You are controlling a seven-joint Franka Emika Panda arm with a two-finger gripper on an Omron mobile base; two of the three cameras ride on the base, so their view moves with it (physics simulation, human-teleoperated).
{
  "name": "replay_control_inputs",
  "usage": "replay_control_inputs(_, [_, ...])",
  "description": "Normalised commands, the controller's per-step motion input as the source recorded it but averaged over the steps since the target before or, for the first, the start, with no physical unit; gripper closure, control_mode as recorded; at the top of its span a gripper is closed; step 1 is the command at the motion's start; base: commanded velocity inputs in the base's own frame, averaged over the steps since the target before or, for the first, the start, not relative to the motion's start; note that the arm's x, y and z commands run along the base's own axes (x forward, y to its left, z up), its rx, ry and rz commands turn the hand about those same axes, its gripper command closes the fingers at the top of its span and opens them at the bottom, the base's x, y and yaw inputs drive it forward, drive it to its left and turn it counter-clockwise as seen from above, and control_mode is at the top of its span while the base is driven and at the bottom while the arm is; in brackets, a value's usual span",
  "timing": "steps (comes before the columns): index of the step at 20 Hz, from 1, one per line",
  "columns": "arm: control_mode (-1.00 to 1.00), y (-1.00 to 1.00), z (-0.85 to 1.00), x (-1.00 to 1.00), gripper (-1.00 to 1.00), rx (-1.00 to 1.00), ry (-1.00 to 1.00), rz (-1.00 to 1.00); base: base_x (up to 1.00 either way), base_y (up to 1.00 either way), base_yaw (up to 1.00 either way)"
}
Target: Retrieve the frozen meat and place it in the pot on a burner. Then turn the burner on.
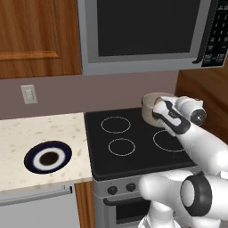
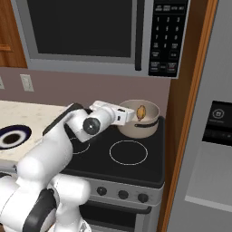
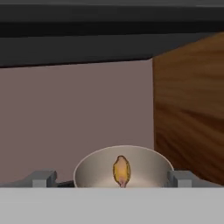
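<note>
Cataloguing one moment at the stove.

Item 1, pot [image 2: 138, 118]: round, beige-grey, lidless, standing on the back right burner of the black stove top [image 1: 133, 156], close to the wooden side panel [image 3: 188, 113]. It sits upright and square on the ring, ready for heat.

Item 2, frozen meat [image 3: 121, 171]: small orange-yellow lump inside the pot. Long axis runs up and down, narrow end lowermost. It appears to be on end, already released rather than being lowered.

Item 3, claw [image 2: 132, 115]: reaching level over the pot's near rim from the left. Its fingers are standing apart, not gripping the meat; the tips are plain in the hand view.

Item 4, burner knobs [image 2: 123, 194]: a row on the stove front, well below the arm, untouched. Judged the next step now that the meat is released.

Item 5, blue-rimmed plate [image 1: 47, 158]: on the pale countertop [image 1: 26, 133] left of the stove, well apart from the work.
</note>
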Motion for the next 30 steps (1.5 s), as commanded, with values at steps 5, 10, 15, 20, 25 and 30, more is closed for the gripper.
replay_control_inputs(5, [-1.00, 0.00, 0.25, -0.02, -1.00, 0.00, 0.30, 0.00, 0.00, 0.00, 0.00])
replay_control_inputs(10, [-1.00, 0.00, 0.29, -0.14, -1.00, 0.00, 0.31, 0.00, 0.00, 0.00, 0.00])
replay_control_inputs(15, [-1.00, 0.00, 0.03, -0.50, -1.00, 0.01, 0.08, 0.01, 0.00, 0.00, 0.00])
replay_control_inputs(20, [-1.00, 0.00, 0.00, -0.62, -1.00, 0.00, 0.00, 0.04, 0.00, 0.00, 0.00])
replay_control_inputs(25, [-1.00, 0.00, 0.00, -0.56, -1.00, 0.00, 0.00, 0.04, 0.00, 0.00, 0.00])
replay_control_inputs(30, [-1.00, 0.02, 0.00, -0.63, -1.00, 0.00, 0.00, 0.03, 0.00, 0.00, 0.00])
